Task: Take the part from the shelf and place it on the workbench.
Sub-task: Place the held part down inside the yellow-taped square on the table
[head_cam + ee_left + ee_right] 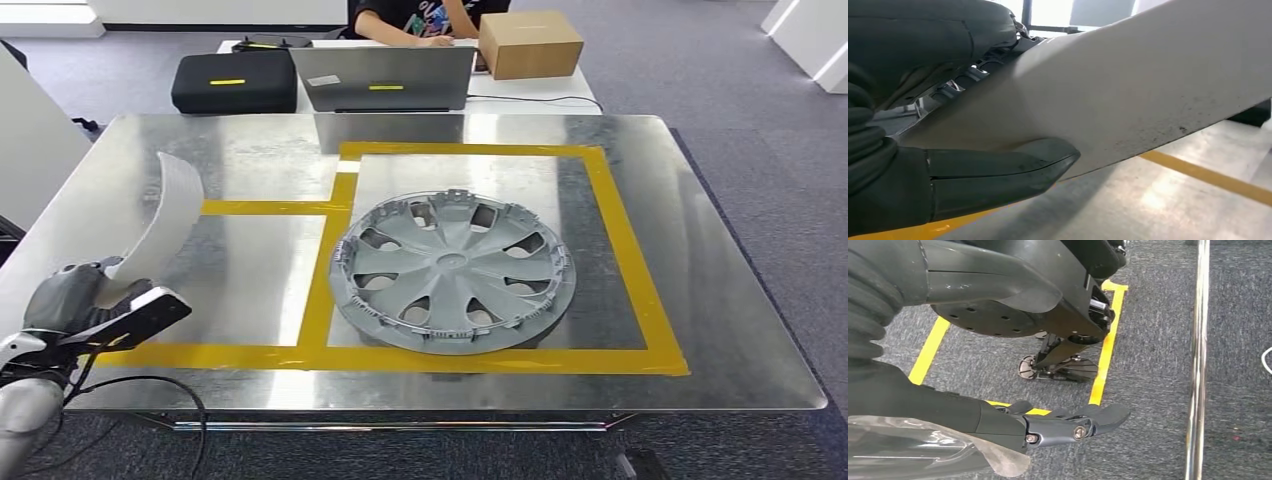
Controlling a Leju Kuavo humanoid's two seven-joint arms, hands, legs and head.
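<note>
The part (165, 225), a pale, curved ribbed strip, is held upright in the left hand (85, 300), its fingers (998, 172) clamped on the lower end, above the table (720, 300) edge well left of the hubcap (452, 270). The fetch is judged done; only the setting down is left. The right hand (1068, 425) hangs over carpet, fingers extended, nothing held.

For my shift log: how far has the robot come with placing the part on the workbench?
Already picked up: the left hand holds a curved white part above the workbench, near its left side. The grey wheel cover already lies inside the yellow tape. Left: lowering the part onto the table and releasing it.
</note>
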